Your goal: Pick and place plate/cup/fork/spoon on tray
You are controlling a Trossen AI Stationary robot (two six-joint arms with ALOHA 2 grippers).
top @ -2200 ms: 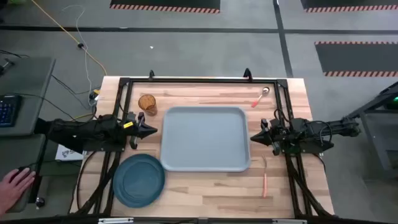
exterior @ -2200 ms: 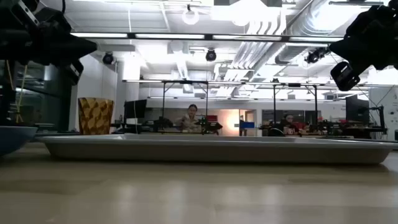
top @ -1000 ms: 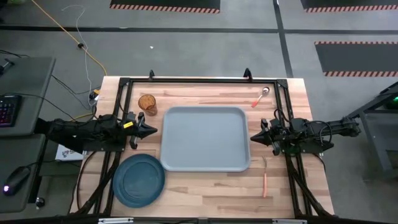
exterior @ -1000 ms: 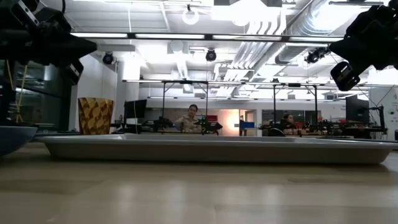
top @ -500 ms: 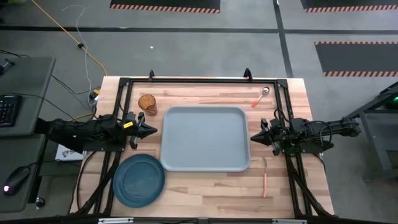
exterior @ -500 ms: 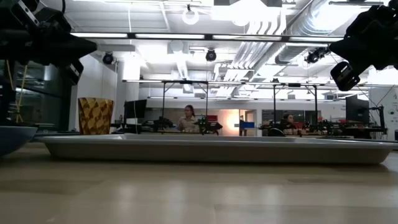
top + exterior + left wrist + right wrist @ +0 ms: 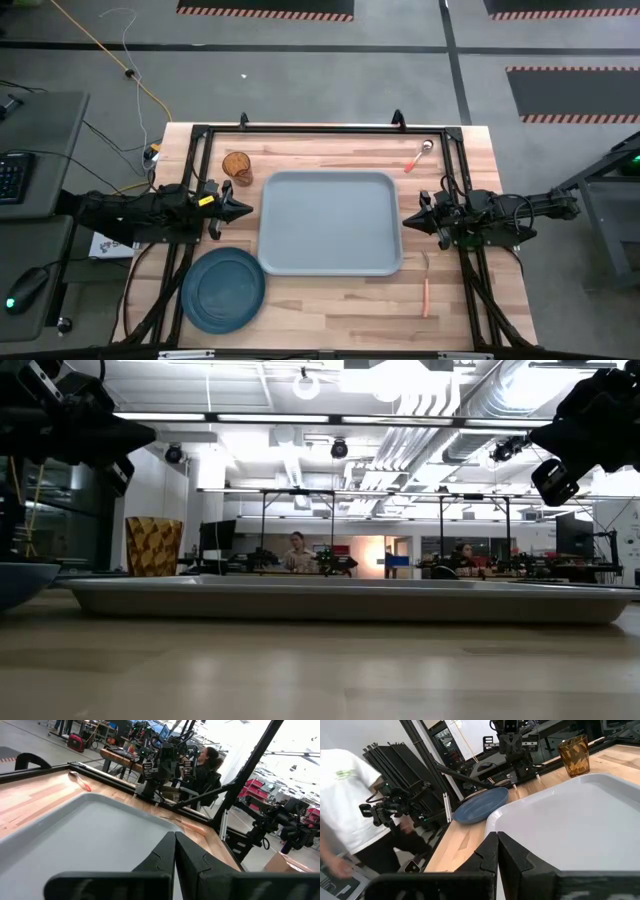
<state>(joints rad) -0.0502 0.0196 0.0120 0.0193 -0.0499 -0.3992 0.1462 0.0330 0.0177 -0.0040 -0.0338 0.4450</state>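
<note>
The grey-blue tray (image 7: 330,222) lies in the middle of the table. The dark blue plate (image 7: 223,289) lies flat at the near left, the amber cup (image 7: 236,166) stands upright at the far left. The spoon (image 7: 418,156) lies at the far right, the fork (image 7: 426,286) at the near right, both flat on the wood. My left gripper (image 7: 248,210) is shut and empty above the tray's left edge. My right gripper (image 7: 406,221) is shut and empty above the tray's right edge. The wrist views show each pair of fingers closed together over the tray (image 7: 75,830) (image 7: 580,820).
A black metal frame (image 7: 320,128) runs round the table's far and side edges. A person in a white shirt (image 7: 345,805) stands beyond the table's left side, near a desk with a keyboard (image 7: 10,175). People sit in the room behind (image 7: 297,550).
</note>
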